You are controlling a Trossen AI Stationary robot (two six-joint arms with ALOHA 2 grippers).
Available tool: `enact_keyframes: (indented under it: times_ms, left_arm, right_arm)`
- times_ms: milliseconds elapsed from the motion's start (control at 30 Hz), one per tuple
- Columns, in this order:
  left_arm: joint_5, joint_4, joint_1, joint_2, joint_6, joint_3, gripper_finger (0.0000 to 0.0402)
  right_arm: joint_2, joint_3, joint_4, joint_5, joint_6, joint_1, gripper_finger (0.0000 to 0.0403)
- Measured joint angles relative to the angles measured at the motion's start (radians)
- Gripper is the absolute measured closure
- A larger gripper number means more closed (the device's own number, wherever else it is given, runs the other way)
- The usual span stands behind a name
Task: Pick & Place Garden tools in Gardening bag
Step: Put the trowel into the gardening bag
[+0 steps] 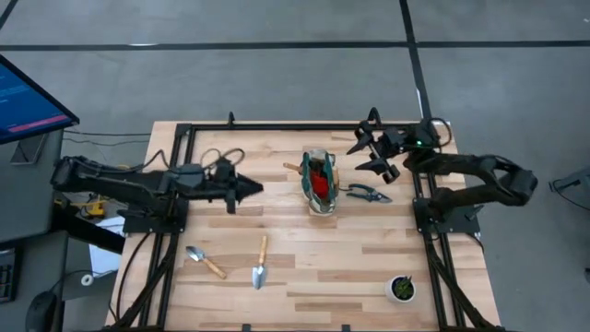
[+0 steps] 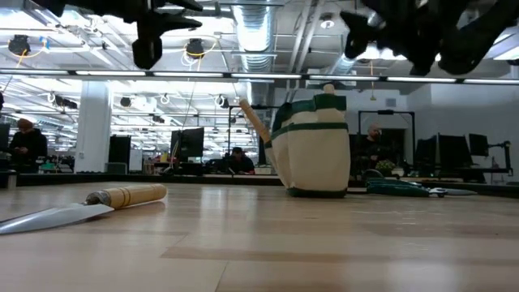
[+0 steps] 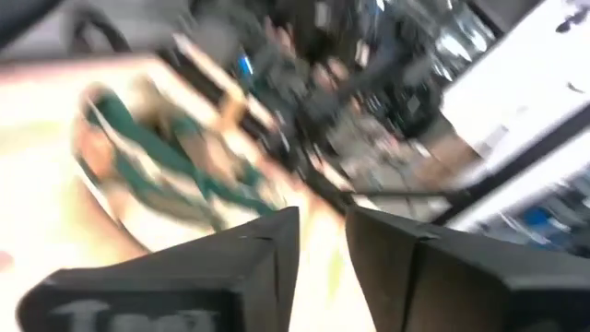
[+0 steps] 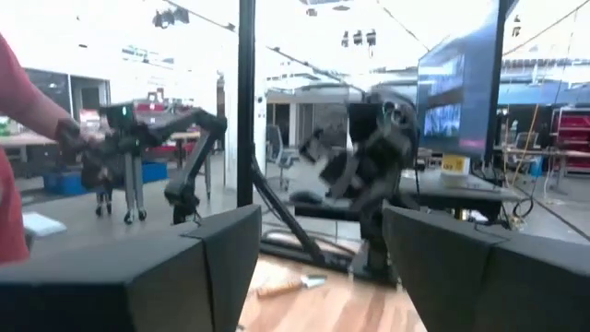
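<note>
The beige gardening bag [image 1: 319, 183] with green trim stands upright mid-table, also in the low view [image 2: 312, 150]. A red item [image 1: 320, 179] lies inside it, and a wooden tool handle [image 2: 253, 120] sticks out of its left side. The pruning shears [image 1: 367, 193] lie flat just right of the bag. Two wooden-handled trowels [image 1: 205, 261] [image 1: 261, 264] lie flat near the front edge. My left gripper [image 1: 255, 188] hovers left of the bag, pointing at it, fingers a narrow gap apart and empty. My right gripper [image 1: 371, 150] is wide open and empty above the far right.
A small white pot with a green plant [image 1: 402, 288] stands at the front right corner. A black frame rail [image 1: 277, 125] runs along the far edge. Cables [image 1: 219, 159] lie at the far left. Bare wood lies between the bag and the trowels.
</note>
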State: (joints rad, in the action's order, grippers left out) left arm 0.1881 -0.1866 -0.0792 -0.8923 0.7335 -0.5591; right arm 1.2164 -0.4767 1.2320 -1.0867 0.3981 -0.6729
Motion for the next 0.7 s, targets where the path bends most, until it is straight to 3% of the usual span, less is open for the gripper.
enact_keyframes:
  times_ms: [167, 400, 533, 700]
  left_arm:
    - [-0.182, 0.04, -0.007, -0.039, 0.191, 0.0, 0.0287]
    - [-0.318, 0.118, -0.078, -0.051, 0.437, 0.0, 0.0298]
    - [-0.31, 0.153, -0.127, -0.051, 0.546, 0.0, 0.0319]
    - [-0.155, 0.295, -0.178, -0.095, 0.684, 0.0, 0.0365]
  right_arm:
    - [-0.129, -0.055, -0.243, 0.068, -0.04, 0.063, 0.0202]
    - [-0.213, -0.247, -0.821, 0.229, -0.327, 0.186, 0.023]
    - [-0.214, -0.383, -1.181, 0.417, -0.484, 0.263, 0.0239]
    - [-0.214, -0.483, -1.419, 0.723, -0.469, 0.355, 0.0248]
